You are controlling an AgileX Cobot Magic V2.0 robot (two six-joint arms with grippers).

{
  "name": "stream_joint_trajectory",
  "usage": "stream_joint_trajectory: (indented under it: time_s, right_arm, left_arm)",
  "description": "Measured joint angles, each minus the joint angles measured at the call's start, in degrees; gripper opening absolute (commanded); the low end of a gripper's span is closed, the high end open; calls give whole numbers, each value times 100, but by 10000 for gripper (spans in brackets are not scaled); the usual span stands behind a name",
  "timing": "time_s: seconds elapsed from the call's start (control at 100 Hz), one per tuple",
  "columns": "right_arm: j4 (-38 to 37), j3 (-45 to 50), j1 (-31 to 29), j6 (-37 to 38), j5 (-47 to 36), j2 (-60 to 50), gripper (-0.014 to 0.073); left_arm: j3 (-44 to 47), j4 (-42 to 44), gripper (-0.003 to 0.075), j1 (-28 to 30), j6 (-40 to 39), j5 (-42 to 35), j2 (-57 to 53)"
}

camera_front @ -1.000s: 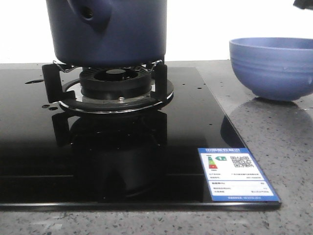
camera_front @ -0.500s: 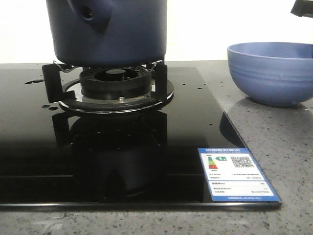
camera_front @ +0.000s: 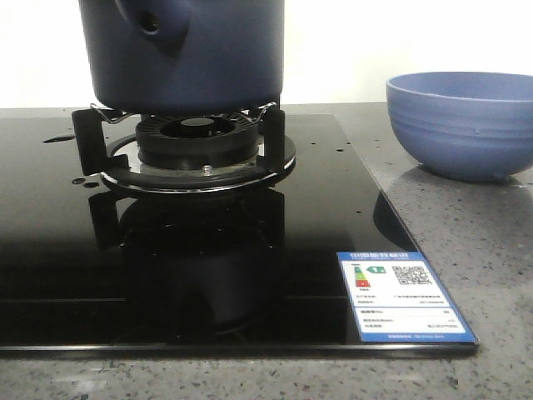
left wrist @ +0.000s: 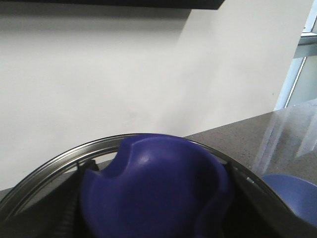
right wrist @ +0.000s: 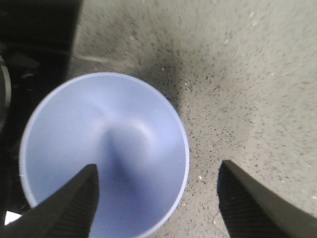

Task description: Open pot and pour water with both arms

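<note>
While the dark blue pot (camera_front: 187, 54) sits on the stove burner (camera_front: 196, 146), the left wrist view shows a blue knob (left wrist: 153, 193) on a steel-rimmed lid close up; I cannot tell how those jaws stand. The right jaws (right wrist: 158, 198) are spread wide above the light-blue bowl (right wrist: 104, 153) on the counter (right wrist: 237, 74), well apart from the pot.

Bowl: we see the light-blue bowl (camera_front: 463, 123) has slid left along the bench (camera_front: 466, 242), nearer the stove's right edge, and now sits lower in the front view.
Right arm: the dark tip at the upper right corner has gone.
</note>
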Motion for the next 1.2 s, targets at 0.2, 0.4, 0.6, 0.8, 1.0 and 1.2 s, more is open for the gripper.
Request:
stream_joint_trajectory:
  time_s: [0.2, 0.4, 0.6, 0.8, 1.0, 1.2]
  right_arm:
    - [86, 0, 0, 0, 105, -551, 458]
    - [119, 0, 0, 0, 173, -773, 458]
    - [141, 0, 0, 0, 200, -785, 458]
    - [160, 0, 0, 0, 223, -785, 458]
    - [169, 0, 0, 0, 221, -785, 458]
    - [169, 0, 0, 0, 225, -785, 458]
  left_arm:
    - [0, 22, 336, -254, 0, -379, 562]
    - [0, 21, 336, -281, 0, -545, 980]
    - [-11, 21, 336, -367, 0, -743, 1181]
    - [-19, 59, 336, -367, 0, -873, 1279]
    - [-19, 106, 336, -367, 0, -937, 1370]
    - [-24, 106, 477, -367, 0, -975, 1419]
